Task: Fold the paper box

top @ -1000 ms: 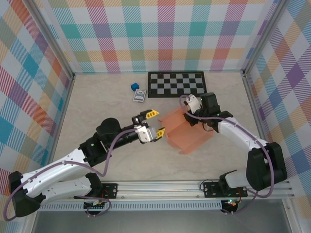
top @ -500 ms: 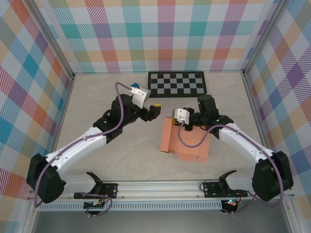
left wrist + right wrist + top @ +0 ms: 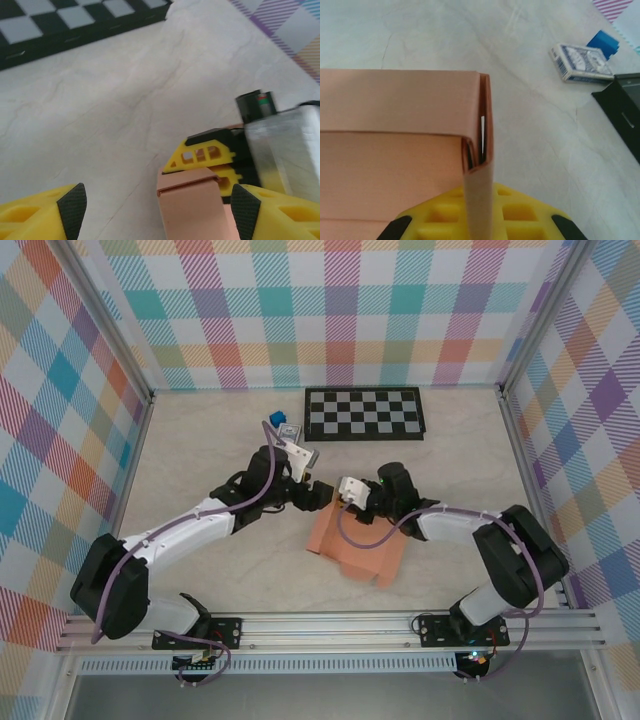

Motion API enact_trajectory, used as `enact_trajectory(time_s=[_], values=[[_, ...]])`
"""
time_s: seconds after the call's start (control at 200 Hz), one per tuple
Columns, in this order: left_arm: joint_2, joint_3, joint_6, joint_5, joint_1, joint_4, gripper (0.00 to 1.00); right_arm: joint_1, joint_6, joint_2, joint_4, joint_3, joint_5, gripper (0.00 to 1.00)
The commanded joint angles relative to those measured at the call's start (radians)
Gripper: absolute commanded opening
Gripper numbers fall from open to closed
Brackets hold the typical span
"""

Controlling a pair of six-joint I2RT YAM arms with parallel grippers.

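Salmon-orange thin cardboard, the part-folded paper box (image 3: 356, 548) is held up over the table by the right gripper at lower centre of the overhead view, with its long axis running from upper left to lower right.

The right gripper (image 3: 338, 508) sits at the box's upper-left end. Its jaws are closed on an upright cardboard wall, and the right wrist view shows that wall (image 3: 479, 200) pinched between the yellow fingers.

The left gripper (image 3: 318, 494) is just beside the same end, on its upper-left side. Its jaws stand wide and hold nothing. In the left wrist view the box end (image 3: 189, 205) appears low in the frame between the two black-tipped fingers (image 3: 72, 205). It probably touches neither finger, though the crop is tight. The box therefore lies straight ahead of the left gripper. Both grippers are at this end, and the right one already has it.

Compared with a second ago:
- The box has shifted left and down in the overhead frame and looks more compact.
- The left arm has lowered and turned its gripper.
- The left jaws have widened.
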Motion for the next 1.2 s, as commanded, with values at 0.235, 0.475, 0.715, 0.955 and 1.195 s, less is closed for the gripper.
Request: enact_trajectory(time_s=[0.235,0.475,0.715,0.955,1.195], values=[[0.025,0.037,-0.016,0.009,0.103,-0.117,0.78,0.048,0.291,0.165,0.334,0.007,0.092,0.00],[0.101,0.044,-0.064,0.049,0.107,-0.106,0.78,0.084,0.282,0.188,0.303,0.045,0.147,0.00],[0.137,0.051,-0.105,0.085,0.107,-0.065,0.77,0.119,0.398,0.245,0.439,-0.051,0.230,0.00],[0.149,0.053,-0.151,0.121,0.107,-0.049,0.77,0.119,0.364,0.280,0.506,-0.082,0.217,0.00],[0.171,0.097,-0.180,0.085,0.108,-0.050,0.77,0.119,0.354,0.344,0.602,-0.105,0.201,0.00]])
